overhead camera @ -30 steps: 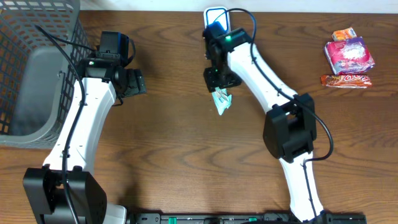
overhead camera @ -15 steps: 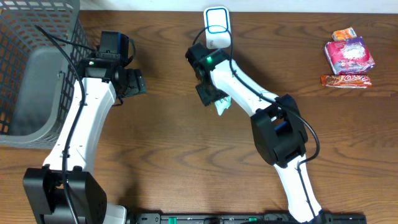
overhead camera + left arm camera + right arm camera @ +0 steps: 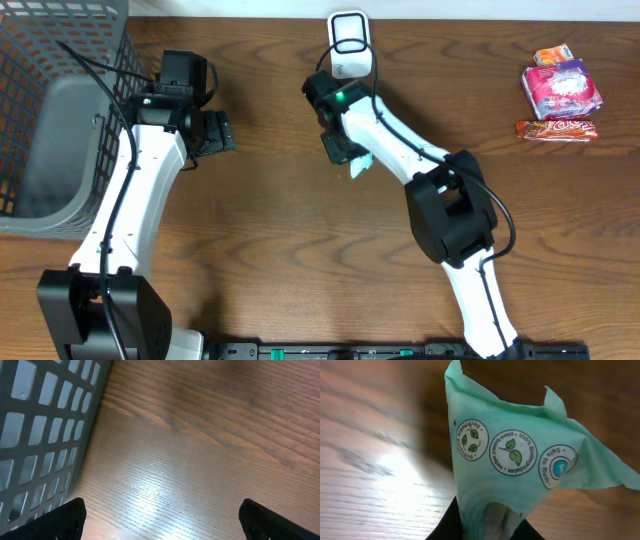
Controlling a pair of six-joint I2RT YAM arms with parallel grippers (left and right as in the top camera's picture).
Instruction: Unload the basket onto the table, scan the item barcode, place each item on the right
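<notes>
Overhead, a dark wood-grain table (image 3: 280,260) is seen filling the frame, with glare caught on its grain. One grey mesh basket (image 3: 100,60) is set at the far left. Two white arms are stretched in from the near edge. Three snack packs (image 3: 562,88) are grouped far right, and one white scanner (image 3: 349,35) is stood far centre. One mint-green packet (image 3: 520,460), crumpled and printed with round leaf badges, is pinched in the right gripper (image 3: 345,150) just near of the scanner. The left gripper (image 3: 160,520) is held wide apart, empty.
</notes>
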